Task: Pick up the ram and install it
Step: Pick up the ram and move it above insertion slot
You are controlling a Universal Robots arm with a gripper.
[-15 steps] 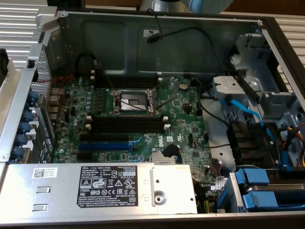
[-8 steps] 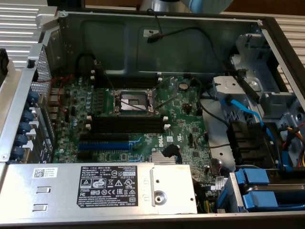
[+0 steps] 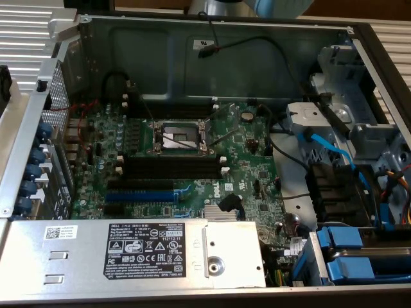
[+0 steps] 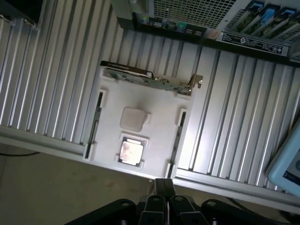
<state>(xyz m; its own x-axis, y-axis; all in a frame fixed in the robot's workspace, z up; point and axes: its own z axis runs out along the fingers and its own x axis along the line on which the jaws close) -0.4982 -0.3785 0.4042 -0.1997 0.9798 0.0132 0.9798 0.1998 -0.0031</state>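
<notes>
The bench (image 4: 225,117) is a silvery metal plate, ribbed with long parallel grooves that run straight across its top. Light falls on it from above and lies in soft pale bands along the ribs, with darker lines in the grooves. Past the bench's edge lies a plain beige floor (image 4: 56,187), dull and evenly lit. In the exterior view the same ribbed metal shows at both upper corners, with a strip of brown surface (image 3: 359,9) beyond it on the exterior view's right.
</notes>
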